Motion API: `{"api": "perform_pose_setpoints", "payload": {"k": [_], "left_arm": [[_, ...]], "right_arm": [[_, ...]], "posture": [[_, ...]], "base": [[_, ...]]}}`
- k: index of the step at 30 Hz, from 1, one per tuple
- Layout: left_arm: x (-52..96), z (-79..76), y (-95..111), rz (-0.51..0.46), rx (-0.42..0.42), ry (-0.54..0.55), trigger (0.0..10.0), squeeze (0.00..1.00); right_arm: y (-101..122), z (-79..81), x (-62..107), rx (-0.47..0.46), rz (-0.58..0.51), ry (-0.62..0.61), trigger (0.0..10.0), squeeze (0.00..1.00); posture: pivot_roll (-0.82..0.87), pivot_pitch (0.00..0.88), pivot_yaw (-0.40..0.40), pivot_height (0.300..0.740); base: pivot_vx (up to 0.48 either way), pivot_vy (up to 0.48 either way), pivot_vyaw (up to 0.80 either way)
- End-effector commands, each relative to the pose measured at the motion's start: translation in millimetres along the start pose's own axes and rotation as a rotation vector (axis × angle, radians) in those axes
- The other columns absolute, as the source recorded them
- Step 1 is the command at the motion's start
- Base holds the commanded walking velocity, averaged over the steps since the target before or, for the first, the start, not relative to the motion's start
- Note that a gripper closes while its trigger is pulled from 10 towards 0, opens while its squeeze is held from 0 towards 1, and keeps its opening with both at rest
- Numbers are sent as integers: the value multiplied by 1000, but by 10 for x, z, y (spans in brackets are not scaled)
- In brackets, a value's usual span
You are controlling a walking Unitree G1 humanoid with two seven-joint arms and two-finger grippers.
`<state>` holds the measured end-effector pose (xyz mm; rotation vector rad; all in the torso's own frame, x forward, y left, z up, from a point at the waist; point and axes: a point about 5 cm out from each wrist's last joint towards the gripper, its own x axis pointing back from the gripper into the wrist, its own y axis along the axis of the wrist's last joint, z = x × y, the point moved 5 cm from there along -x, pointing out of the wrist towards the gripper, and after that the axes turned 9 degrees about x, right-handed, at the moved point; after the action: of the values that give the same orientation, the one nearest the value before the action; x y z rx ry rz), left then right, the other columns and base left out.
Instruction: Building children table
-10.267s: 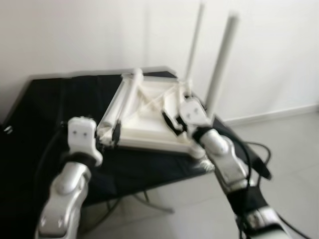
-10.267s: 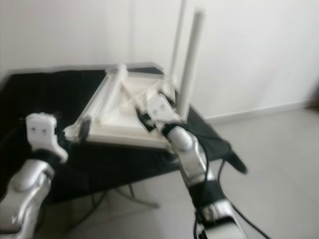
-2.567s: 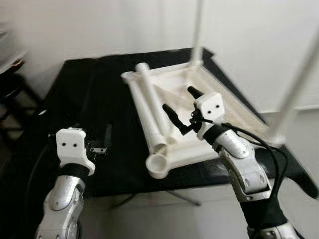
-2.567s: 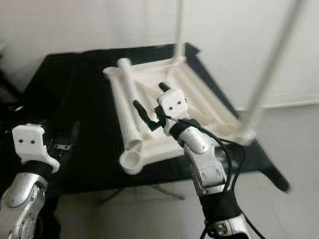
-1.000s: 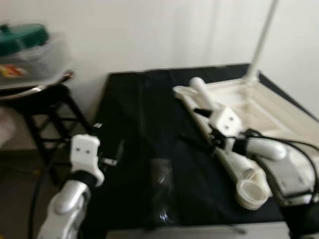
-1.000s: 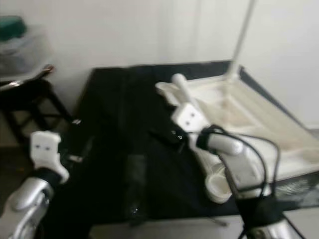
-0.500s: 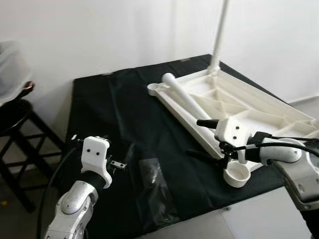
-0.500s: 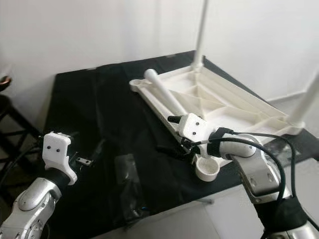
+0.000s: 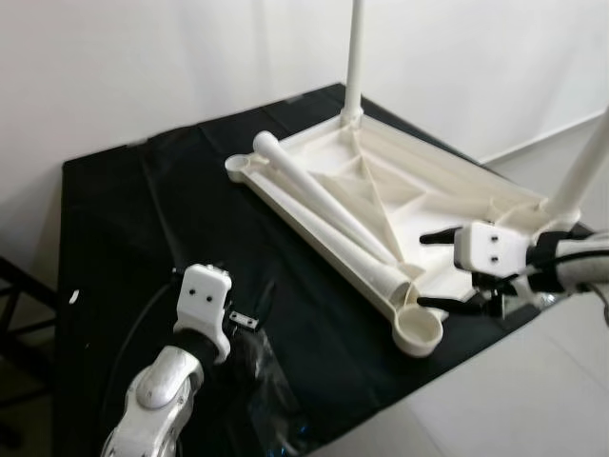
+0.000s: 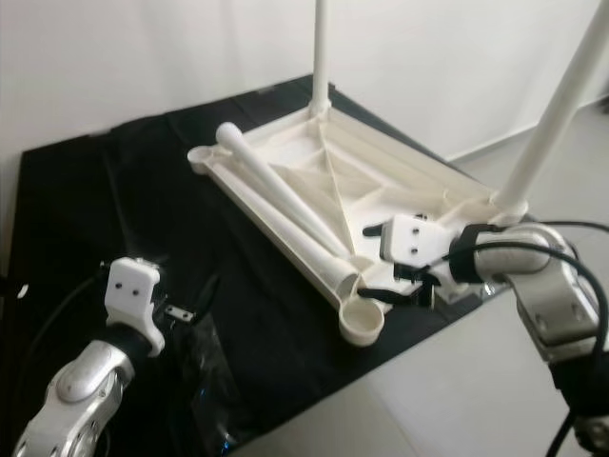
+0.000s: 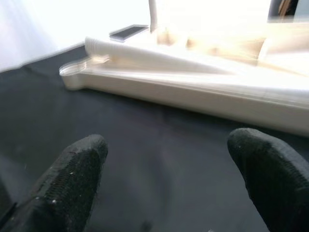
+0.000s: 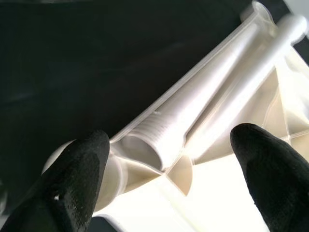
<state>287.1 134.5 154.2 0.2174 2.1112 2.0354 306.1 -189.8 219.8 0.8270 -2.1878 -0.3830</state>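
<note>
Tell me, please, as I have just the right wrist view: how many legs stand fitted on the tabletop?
Observer: Two. The far leg and the right-hand leg stand upright at corners of the upturned tabletop.
Operator: Where is the left gripper, please?
Observer: The left gripper is open over the black cloth, apart from the tabletop.
Operator: Is anything lying near it?
Observer: A clear plastic bag lies on the cloth, on the robot's side of that gripper.
</note>
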Motion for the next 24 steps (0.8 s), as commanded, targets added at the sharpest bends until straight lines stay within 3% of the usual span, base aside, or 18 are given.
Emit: {"api": "perform_pose_setpoints", "payload": {"k": [1,5,10,11,24], "left_arm": [[6,-1,-47,14,-17,1,10000,0],[3,0,-63,17,-25,4,10000,0],[6,19,-68,17,-31,15,10000,0],[14,31,-74,17,-33,21,10000,0],[16,26,-75,12,-35,30,10000,0]], "right_arm": [[15,6,31,31,5,30,10000,0],[-32,-45,5,136,48,36,10000,0],[-84,-1,-53,208,77,93,10000,0],[-171,9,-98,269,129,120,10000,0],[-173,-199,-425,417,150,37,10000,0]], "posture": [[-79,112,65,740],[-82,113,65,740],[-80,115,65,740],[-86,117,66,740],[-80,123,57,740]], "base": [[0,0,-800],[0,0,0],[0,0,0],[0,0,0],[0,0,0]]}}
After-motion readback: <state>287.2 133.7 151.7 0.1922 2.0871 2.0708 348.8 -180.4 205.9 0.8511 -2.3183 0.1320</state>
